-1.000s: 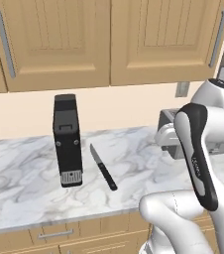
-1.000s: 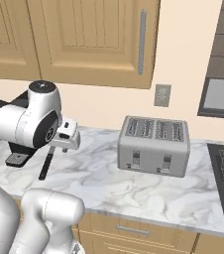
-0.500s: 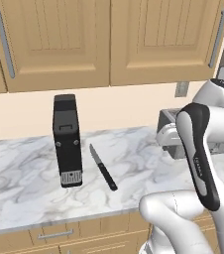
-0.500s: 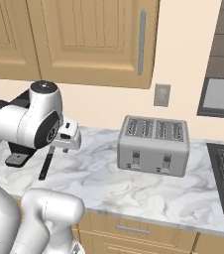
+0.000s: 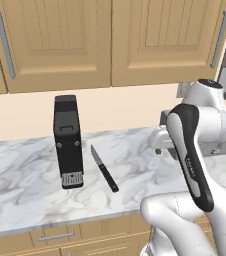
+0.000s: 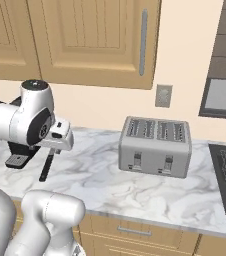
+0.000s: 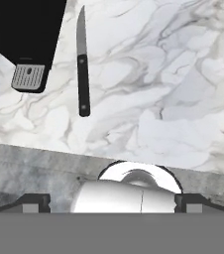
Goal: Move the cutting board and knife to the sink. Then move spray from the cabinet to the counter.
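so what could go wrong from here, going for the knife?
1. The knife lies flat on the counter, close beside the black coffee machine. The open gripper could clip the machine on the way down.
2. The blade is thin and flat on the marble, so the fingers may slide off. The handle looks safer.
3. The toaster stands near the arm's swing.

From my console everything looks evenly and softly lit, with no single lamp I can place. The marble counter (image 5: 25,180) reads bright and crisp, without glare. The knife (image 7: 83,69) throws almost no shadow in the hand view. The coffee machine (image 5: 68,142) is near featureless black, perhaps underexposed. I see no blur or edge bending.
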You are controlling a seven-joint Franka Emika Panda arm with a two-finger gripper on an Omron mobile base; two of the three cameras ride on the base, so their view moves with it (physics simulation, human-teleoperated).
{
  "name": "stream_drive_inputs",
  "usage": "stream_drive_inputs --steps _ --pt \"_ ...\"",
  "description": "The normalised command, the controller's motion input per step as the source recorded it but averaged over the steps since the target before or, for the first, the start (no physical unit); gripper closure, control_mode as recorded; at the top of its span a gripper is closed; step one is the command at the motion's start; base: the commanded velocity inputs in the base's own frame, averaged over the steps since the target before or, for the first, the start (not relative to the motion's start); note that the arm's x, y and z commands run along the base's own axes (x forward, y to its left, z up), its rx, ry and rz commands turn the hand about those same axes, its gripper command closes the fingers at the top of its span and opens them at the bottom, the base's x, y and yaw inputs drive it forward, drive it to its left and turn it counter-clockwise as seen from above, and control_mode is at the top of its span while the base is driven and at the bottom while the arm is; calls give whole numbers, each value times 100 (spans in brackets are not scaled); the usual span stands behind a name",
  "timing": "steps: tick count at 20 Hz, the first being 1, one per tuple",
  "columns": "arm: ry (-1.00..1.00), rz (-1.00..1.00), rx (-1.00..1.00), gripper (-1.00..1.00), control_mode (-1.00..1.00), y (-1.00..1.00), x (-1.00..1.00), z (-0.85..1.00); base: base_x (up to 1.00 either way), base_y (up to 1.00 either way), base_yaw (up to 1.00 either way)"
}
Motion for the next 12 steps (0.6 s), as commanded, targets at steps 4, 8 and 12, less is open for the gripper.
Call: stream_drive_inputs --steps 4,8,12 --pt "30 4 -2 -100 -100 63 15 0 0 0 0" --pt "28 21 0 -100 -100 18 22 -3 0 0 0" --pt "3 25 -3 -100 -100 17 40 -49 0 0 0"
